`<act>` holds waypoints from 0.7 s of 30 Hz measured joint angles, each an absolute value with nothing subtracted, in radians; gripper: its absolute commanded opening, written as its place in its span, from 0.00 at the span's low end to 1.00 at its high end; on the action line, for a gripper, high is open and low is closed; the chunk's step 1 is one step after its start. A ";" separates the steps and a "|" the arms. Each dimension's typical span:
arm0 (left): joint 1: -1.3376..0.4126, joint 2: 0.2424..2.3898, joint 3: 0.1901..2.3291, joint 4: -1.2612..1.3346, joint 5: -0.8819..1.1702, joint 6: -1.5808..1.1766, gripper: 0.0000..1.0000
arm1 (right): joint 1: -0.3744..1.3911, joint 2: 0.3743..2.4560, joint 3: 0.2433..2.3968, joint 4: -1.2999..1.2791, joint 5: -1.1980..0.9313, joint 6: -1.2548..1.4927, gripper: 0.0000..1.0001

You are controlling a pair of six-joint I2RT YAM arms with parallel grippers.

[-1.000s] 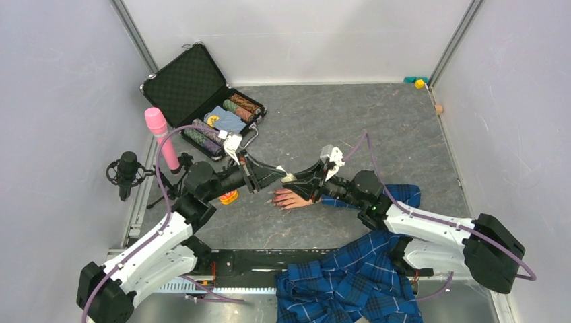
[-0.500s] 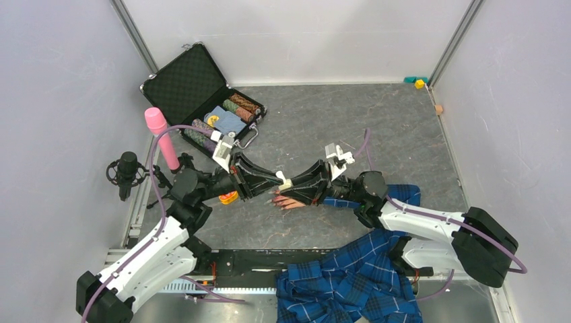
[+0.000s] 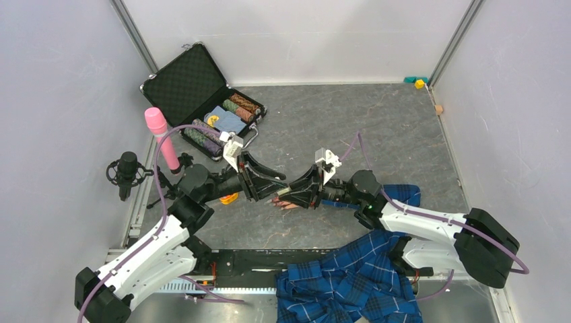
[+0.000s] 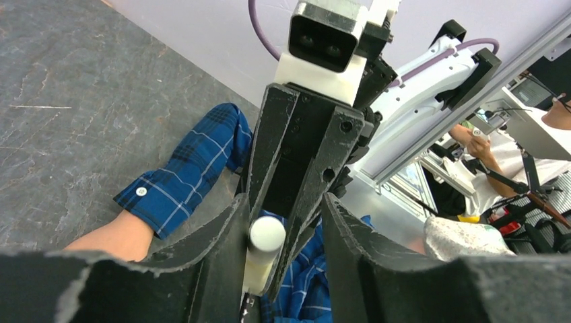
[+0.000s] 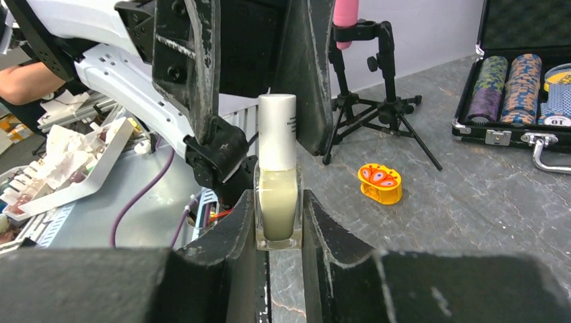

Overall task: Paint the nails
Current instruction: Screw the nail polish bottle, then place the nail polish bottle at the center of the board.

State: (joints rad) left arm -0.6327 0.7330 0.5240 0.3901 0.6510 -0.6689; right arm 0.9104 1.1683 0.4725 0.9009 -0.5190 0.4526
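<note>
Found right claw (image 5: pixel 277 210) clamped on small clear glass bottle (image 5: pixel 277 195), left claw (image 4: pixel 283 205) parted around its white cap (image 4: pixel 266 234). Noted reddish-pink nails (image 3: pixel 275 201) of flesh-coloured mannequin hand (image 4: pixel 118 235) beneath, mid-surface. Saw open grey surface (image 3: pixel 337 121) toward 12 o'clock.

**Student:** Where is the way blocked?

**Tutor:** At centre, the left gripper (image 3: pixel 280 189) and right gripper (image 3: pixel 288 195) meet tip to tip above the mannequin hand (image 4: pixel 114 239). The bottle (image 5: pixel 278 208) fills the gap between them.

**Student:** And the free room?

**Tutor:** Bare tabletop (image 3: pixel 390 128) lies behind and to the right. The open case (image 3: pixel 185 84), microphone stand (image 3: pixel 161 138) and orange object (image 3: pixel 229 198) crowd the left. The plaid shirt (image 3: pixel 343 286) covers the near edge.
</note>
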 measured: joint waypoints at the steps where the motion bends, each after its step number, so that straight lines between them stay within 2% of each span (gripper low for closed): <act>1: -0.635 0.739 0.527 0.389 0.650 -0.669 0.47 | 0.912 1.168 0.472 0.891 -0.518 0.447 0.00; 6: -0.635 0.758 0.533 0.388 0.634 -0.667 0.27 | 0.915 1.168 0.472 0.873 -0.517 0.434 0.00; 10: -0.634 0.759 0.534 0.371 0.622 -0.659 0.06 | 0.916 1.165 0.472 0.866 -0.517 0.429 0.00; 11: -0.634 0.759 0.535 0.365 0.620 -0.649 0.02 | 0.915 1.165 0.472 0.862 -0.514 0.430 0.00; 14: -0.635 0.759 0.541 0.337 0.609 -0.638 0.02 | 0.916 1.164 0.472 0.846 -0.503 0.429 0.07; 16: -0.635 0.759 0.546 0.315 0.596 -0.630 0.02 | 0.916 1.161 0.472 0.835 -0.492 0.428 0.17; 18: -0.637 0.758 0.555 0.281 0.570 -0.618 0.02 | 0.919 1.152 0.472 0.810 -0.471 0.419 0.40; 21: -0.642 0.758 0.567 0.229 0.517 -0.601 0.02 | 0.924 1.131 0.472 0.759 -0.416 0.392 0.65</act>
